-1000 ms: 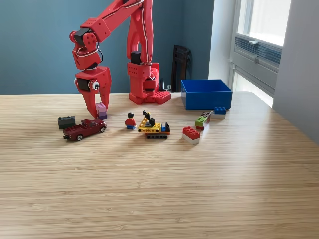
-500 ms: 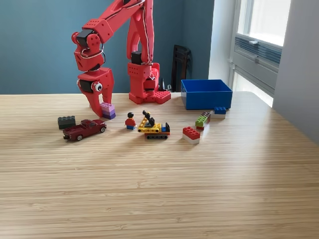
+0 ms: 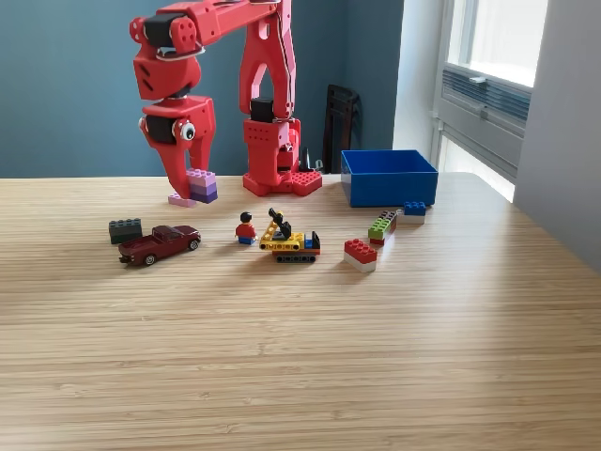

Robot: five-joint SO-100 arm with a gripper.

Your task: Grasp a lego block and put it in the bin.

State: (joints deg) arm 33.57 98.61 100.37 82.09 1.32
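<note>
Surface: pale wood-grain surface (image 3: 300,357); its nearest stretch is bare.
Red block: red brick on a white one (image 3: 360,254), at about 4 o'clock from the yellow vehicle; lying flat.
Yellow vehicle: small yellow lego vehicle (image 3: 289,241) near the middle; a minifigure (image 3: 246,228) stands just at its 9 o'clock.
Toy truck: dark red pickup (image 3: 158,244) towards the exterior view's left; a dark grey brick (image 3: 125,230) just at its 10 o'clock.
Green block: green and grey brick (image 3: 381,226) at 1 o'clock from the red block; a blue-on-white brick (image 3: 414,210) just beyond it.
Jaws: the red gripper (image 3: 192,183) points down with its jaws closed on a purple lego block (image 3: 201,185), held clear of the surface; a thin pink piece (image 3: 180,200) lies just below, whether it touches the block I cannot tell.
Bin: bright blue bin (image 3: 389,178) at 3 o'clock from the arm's base (image 3: 280,169), well apart from the held block; upright at the far edge.
</note>
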